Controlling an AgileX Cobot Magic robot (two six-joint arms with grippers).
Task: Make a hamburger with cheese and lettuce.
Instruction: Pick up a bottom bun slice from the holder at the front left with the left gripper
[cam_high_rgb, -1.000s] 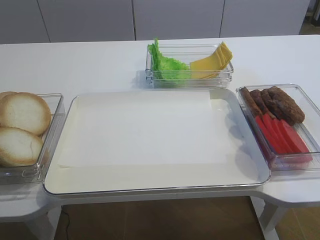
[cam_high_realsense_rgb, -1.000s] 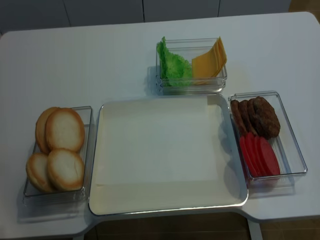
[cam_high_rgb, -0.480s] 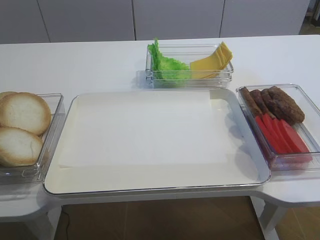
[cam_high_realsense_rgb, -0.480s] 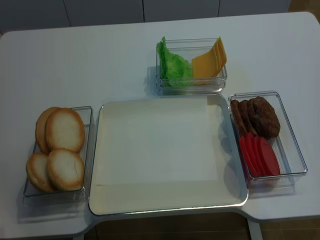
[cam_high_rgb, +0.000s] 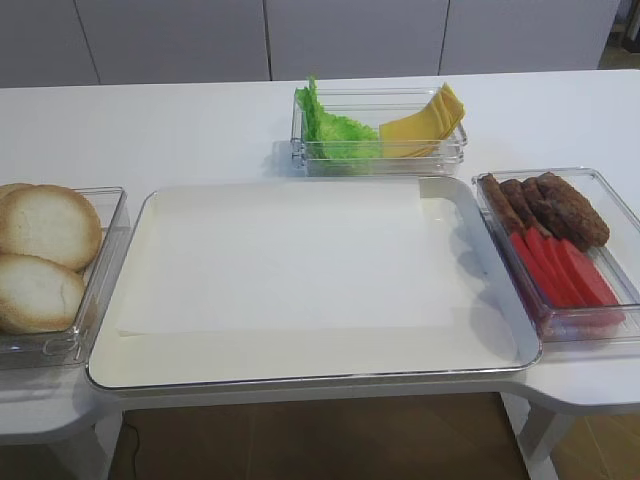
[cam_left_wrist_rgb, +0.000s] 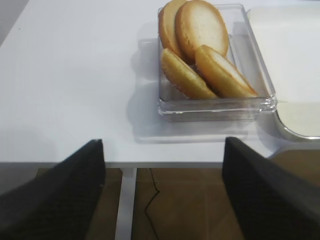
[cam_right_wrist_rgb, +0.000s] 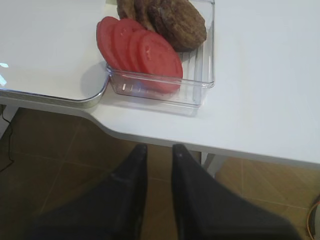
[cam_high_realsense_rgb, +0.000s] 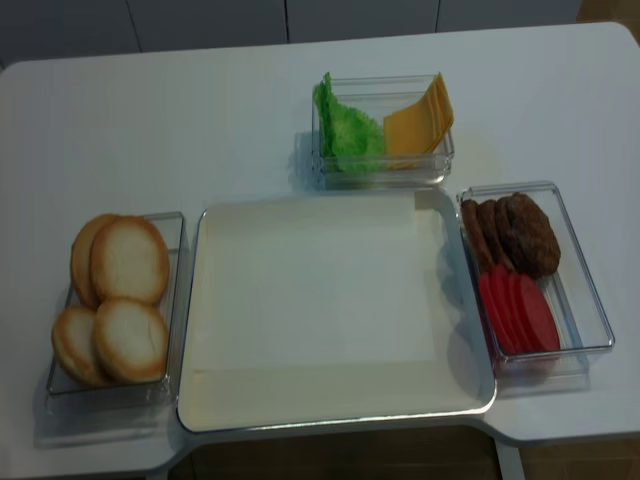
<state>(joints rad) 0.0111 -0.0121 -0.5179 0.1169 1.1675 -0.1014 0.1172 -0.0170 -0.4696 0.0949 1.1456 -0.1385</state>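
Left tool (cam_left_wrist_rgb: 162, 192) agape — near buns (cam_left_wrist_rgb: 202, 50)

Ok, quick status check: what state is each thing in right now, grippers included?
Tray: bare, nothing placed on it.
Bun halves: four, leaning in the left bin, untouched.
Lettuce: in the back bin, left side.
Cheese: fanned stack beside the lettuce.
Patties: right bin, far end.
Tomato slices: right bin, near end.
Left gripper: open, empty.
Right gripper: nearly shut, empty.

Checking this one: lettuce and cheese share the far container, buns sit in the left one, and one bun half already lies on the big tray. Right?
Not quite. The tray holds nothing yet; the exterior high view shows it. All bun halves remain in the left container. Lettuce and cheese do share the far container.
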